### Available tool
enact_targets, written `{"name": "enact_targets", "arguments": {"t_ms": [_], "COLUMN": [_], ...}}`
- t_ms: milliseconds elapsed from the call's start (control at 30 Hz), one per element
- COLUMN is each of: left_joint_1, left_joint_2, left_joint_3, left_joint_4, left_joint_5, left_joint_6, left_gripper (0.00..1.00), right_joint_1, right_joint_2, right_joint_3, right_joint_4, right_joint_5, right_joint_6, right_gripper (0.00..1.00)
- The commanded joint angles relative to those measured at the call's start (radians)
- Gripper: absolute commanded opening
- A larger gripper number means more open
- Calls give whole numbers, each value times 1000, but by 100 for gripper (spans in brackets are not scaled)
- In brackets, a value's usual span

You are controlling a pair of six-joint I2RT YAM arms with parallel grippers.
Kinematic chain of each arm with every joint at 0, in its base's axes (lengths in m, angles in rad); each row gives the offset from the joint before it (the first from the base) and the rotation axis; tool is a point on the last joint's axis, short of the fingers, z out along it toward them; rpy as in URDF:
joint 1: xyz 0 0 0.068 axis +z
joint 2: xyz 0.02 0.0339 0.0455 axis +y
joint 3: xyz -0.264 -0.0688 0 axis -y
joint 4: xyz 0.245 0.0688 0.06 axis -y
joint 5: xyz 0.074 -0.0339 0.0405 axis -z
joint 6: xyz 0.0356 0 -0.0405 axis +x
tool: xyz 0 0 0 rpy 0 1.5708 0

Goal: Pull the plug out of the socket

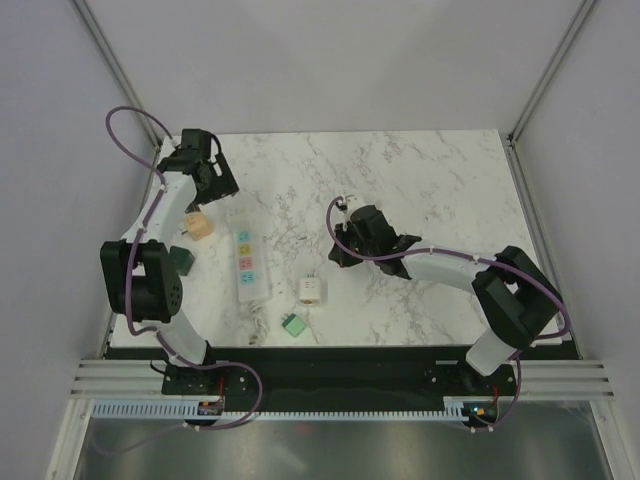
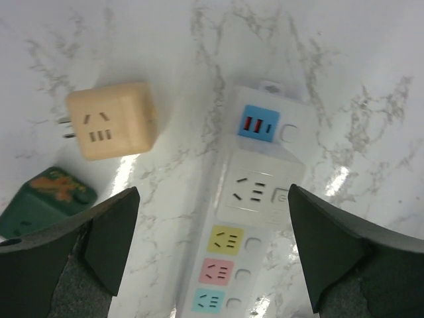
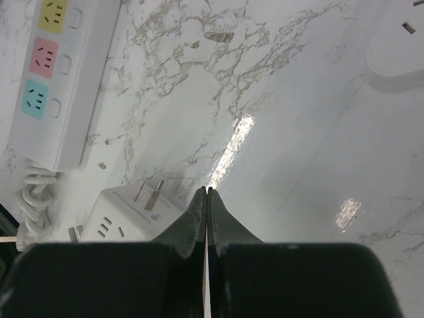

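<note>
Near desk (image 1: 400, 170) edge: small green cube (image 1: 293, 324), then white cube adapter (image 1: 311, 291) lying loose, prongs exposed. Socket (image 1: 247, 263), long white strip, lies flat left of centre, a white cube plug still in its far-end outlet. Right gripper (image 3: 207, 195) low over desk right of strip, jaws pressed shut, holding nothing; arm stretched inward, probably parked clear. Peach cube plug (image 2: 112, 119) lies on side beside strip's far end, apart from it, prongs bare: pull not done yet, white cube plug still on strip. Farthest: left gripper (image 2: 213, 199) hovers above both, pointing down, jaws wide, holding nothing; arm extended far forward.
</note>
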Motion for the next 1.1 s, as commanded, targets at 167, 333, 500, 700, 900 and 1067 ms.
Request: {"name": "enact_targets", "arguments": {"t_ms": [167,333,500,700,900,1067], "left_joint_1": [-54,-74,-77,-81,-81,-81], "left_joint_2": [31,94,124,151,125,104], "left_joint_3": [-80,-84,-69,-52,-54,-55], "left_joint_4": [169,158,125,106,108,109], "left_joint_5": [292,248,194,232,274,300], "left_joint_6": [161,152,130,122,132,138], "left_gripper": [100,100,100,93,54,35], "right_joint_1": [2,4,15,29,35,35], "right_joint_2": [-53,-28,6,67,182,300], "right_joint_3": [25,43,82,137,261,382], "right_joint_4": [-35,-35,-35,-35,-28,30], "right_joint_5": [6,2,-11,-41,-139,-230], "right_joint_6": [38,61,70,94,142,241], "right_gripper": [0,0,0,0,20,39]}}
